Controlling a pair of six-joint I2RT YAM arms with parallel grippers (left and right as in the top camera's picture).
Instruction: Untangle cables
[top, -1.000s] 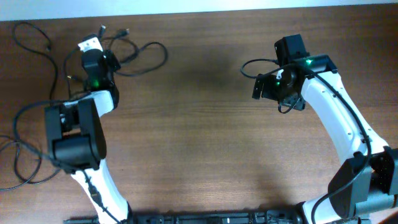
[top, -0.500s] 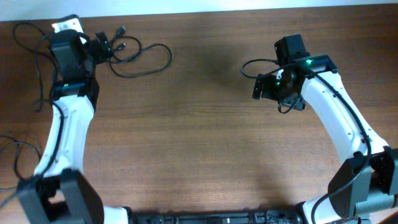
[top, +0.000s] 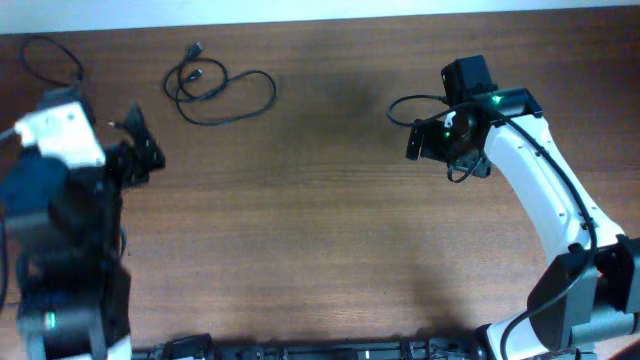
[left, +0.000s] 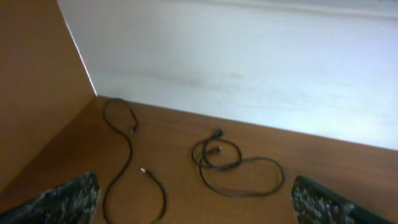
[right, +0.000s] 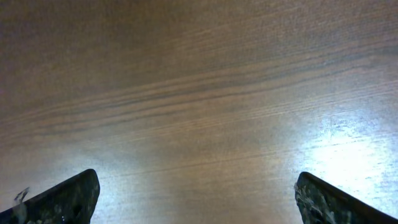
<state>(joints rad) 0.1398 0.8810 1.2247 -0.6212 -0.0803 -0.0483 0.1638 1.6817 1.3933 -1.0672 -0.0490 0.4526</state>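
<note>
That looped cable (left: 231, 167) looks limp and light, so pinch near its plug (left: 217, 132); left gripper (left: 199, 202) and right gripper (right: 198, 198) both gape empty.

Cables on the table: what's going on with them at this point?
Nothing is holding them. A coiled cable lies near the far edge of the table; a second cable lies apart to its left. The left gripper is raised at the left side, fingers open and empty, its camera looking at both. The right gripper hangs open over bare wood, away from the cables.
</note>
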